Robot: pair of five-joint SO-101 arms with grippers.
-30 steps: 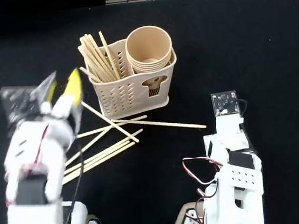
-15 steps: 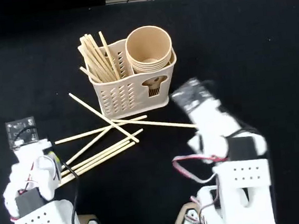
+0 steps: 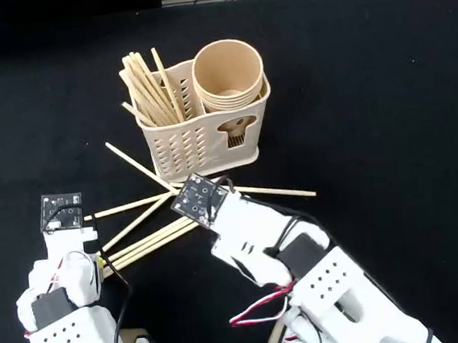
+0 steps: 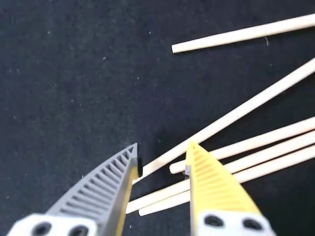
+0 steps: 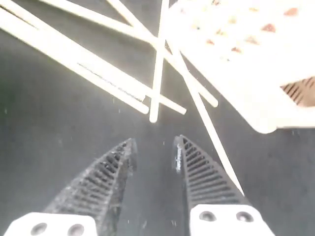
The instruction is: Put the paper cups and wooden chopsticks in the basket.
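A beige slotted basket (image 3: 201,138) stands at the back centre. Stacked paper cups (image 3: 228,74) fill one compartment and a bundle of wooden chopsticks (image 3: 152,90) the other. Several loose chopsticks (image 3: 150,232) lie scattered on the black cloth in front of it. My left gripper (image 4: 163,151) is open low over the near ends of these sticks (image 4: 231,118), several stick ends lying between its grey and yellow fingers. My right gripper (image 5: 154,144) is open with nothing in it, just short of crossed chopsticks (image 5: 158,64) beside the basket's corner (image 5: 236,59).
The left arm (image 3: 64,268) sits at the front left, and the right arm (image 3: 260,241) stretches from the front edge toward the middle. One long chopstick (image 3: 275,190) runs out to the right of the basket. Black cloth covers the whole table.
The left arm drew back from beside the basket to the front left, down by the stick ends. The right arm swung from the right side to the middle, over the loose chopsticks.
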